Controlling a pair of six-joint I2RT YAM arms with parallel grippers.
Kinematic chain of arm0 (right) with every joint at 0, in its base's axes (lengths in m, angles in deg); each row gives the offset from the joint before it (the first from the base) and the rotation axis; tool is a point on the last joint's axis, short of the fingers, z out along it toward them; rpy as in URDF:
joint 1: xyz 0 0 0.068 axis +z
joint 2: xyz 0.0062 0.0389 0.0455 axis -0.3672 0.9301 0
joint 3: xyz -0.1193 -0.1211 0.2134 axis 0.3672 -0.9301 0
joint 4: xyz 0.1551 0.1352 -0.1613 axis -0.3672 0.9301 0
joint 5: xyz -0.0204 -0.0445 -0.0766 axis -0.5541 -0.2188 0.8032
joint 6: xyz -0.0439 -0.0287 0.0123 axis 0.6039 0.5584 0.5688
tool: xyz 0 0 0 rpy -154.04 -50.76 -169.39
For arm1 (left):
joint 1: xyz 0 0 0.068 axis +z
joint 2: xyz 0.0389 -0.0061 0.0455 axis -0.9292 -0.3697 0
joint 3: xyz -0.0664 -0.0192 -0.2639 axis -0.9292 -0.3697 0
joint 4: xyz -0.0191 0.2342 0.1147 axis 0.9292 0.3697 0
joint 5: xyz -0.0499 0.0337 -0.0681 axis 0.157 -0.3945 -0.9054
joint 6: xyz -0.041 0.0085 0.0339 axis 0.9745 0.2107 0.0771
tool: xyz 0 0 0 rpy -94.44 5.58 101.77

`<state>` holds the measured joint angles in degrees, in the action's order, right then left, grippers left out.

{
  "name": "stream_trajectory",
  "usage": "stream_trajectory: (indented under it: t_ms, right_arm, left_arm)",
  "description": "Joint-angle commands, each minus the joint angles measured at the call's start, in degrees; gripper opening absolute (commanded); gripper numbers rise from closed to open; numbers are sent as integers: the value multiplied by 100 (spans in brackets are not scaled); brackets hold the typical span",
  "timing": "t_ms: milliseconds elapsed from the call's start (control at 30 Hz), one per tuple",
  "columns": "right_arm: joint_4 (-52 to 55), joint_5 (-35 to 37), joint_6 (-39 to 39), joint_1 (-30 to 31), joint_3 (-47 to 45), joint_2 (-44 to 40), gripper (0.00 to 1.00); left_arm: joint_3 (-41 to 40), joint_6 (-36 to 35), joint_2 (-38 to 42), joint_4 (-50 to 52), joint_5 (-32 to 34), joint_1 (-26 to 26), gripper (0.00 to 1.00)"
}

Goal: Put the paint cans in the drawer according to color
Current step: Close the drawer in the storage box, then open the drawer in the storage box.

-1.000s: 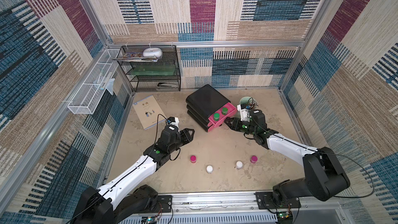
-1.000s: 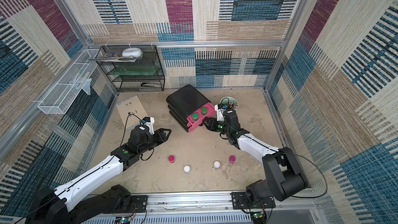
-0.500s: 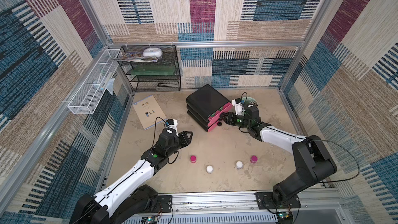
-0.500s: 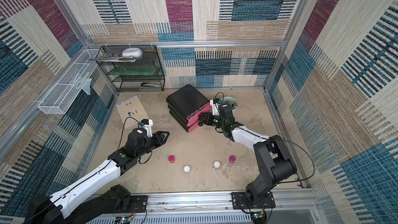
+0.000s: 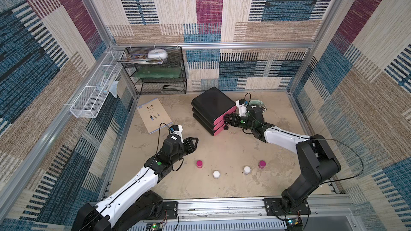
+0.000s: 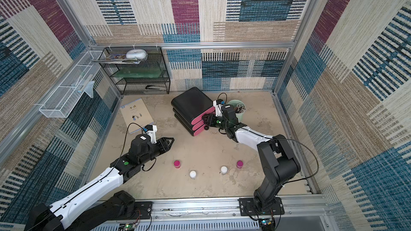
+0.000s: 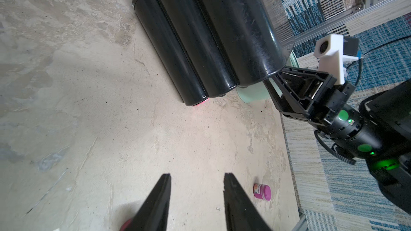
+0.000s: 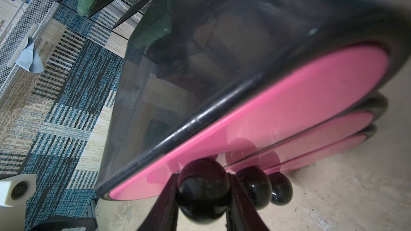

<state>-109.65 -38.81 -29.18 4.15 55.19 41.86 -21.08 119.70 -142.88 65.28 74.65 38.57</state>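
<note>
Booklet [image 5: 154, 115] title looks Chinese, illegible; right hand [image 8: 202, 181] pinches top knob [image 8: 203, 198].

No legible text; book [image 5: 153, 115] title too small

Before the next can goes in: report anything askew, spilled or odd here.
The drawer sits skewed to the back wall, its fronts shut, right gripper closed on the top knob. Four paint cans stand upright; nothing spilled.
</note>
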Motion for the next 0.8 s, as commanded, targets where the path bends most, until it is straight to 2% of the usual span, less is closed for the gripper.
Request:
stream_trajectory:
  t_ms: [0, 167, 300, 433, 567, 767]
  right_arm:
    - [-92, 82, 147, 40, 104, 19, 39]
    - [323, 256, 427, 50, -61, -423, 43]
    - [740, 550, 599, 50, -612, -1204, 53]
    - [235, 585, 252, 50, -1446, -1634, 58]
    - [-369, 454, 51, 50, -1729, -1528, 58]
    - [-778, 304, 127, 59, -1406, -836, 53]
  left_arm:
    - [-6, -79, 30, 1, -29, 4, 43]
    - [-17, -92, 99, 64, -30, 6, 44]
    - [-91, -73, 153, 18, 31, -1, 44]
    - [-196, -17, 125, -117, 67, 10, 44]
    - [-224, -18, 134, -111, 67, 3, 44]
    - [-273, 20, 153, -133, 58, 11, 44]
